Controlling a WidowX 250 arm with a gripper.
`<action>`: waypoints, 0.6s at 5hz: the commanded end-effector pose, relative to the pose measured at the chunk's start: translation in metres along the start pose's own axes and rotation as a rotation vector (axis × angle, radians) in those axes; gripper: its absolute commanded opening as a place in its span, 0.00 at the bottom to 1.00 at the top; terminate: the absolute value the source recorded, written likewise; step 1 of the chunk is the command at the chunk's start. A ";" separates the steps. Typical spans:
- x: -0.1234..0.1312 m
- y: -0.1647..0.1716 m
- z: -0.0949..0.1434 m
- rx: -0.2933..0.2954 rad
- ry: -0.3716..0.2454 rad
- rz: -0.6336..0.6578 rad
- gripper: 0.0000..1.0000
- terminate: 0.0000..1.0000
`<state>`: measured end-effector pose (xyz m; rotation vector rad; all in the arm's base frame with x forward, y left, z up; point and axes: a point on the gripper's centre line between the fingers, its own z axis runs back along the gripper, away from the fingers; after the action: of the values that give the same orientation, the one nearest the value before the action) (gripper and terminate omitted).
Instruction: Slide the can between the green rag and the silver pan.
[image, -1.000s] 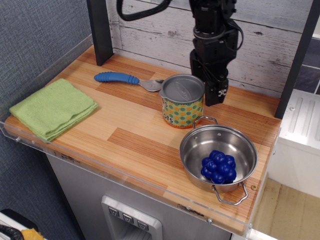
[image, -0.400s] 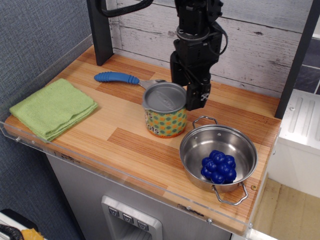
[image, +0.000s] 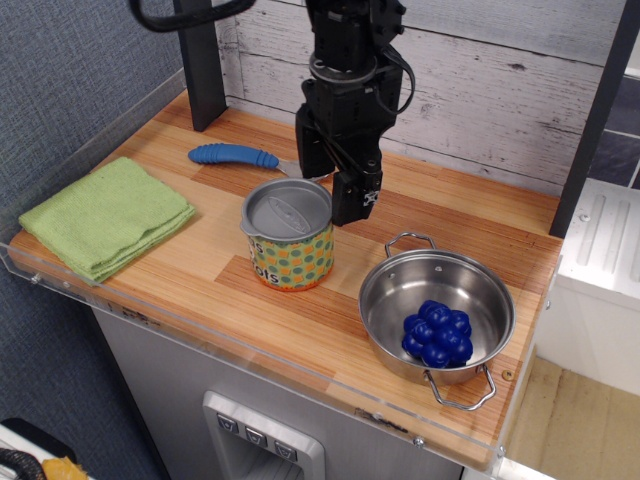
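Observation:
The can (image: 288, 240), with a grey lid and a yellow label dotted green and orange, stands upright on the wooden counter (image: 190, 275). It is between the green rag (image: 105, 215) at the left and the silver pan (image: 385, 285) at the right, nearer the pan. My gripper (image: 330, 188) hangs down just behind and to the right of the can. Its fingers are apart and its right finger (image: 350, 195) is against the can's upper right side. It holds nothing.
A blue berry-like cluster (image: 435, 333) lies in the pan. A blue-handled spoon (image: 235, 155) lies behind the can. A dark post (image: 200, 60) stands at the back left. A clear lip runs along the counter's front edge (image: 250, 345).
The gripper has moved left and toward the front, and the can has slid with it from beside the pan's rear handle toward the middle of the counter.

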<state>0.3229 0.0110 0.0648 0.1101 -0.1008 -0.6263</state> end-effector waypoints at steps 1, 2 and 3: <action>-0.019 -0.011 0.027 0.015 -0.010 0.088 1.00 0.00; -0.027 -0.016 0.030 0.028 -0.009 0.103 1.00 0.00; -0.030 -0.015 0.044 0.054 -0.025 0.127 1.00 0.00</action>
<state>0.2821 0.0212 0.0887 0.1339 -0.1090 -0.5049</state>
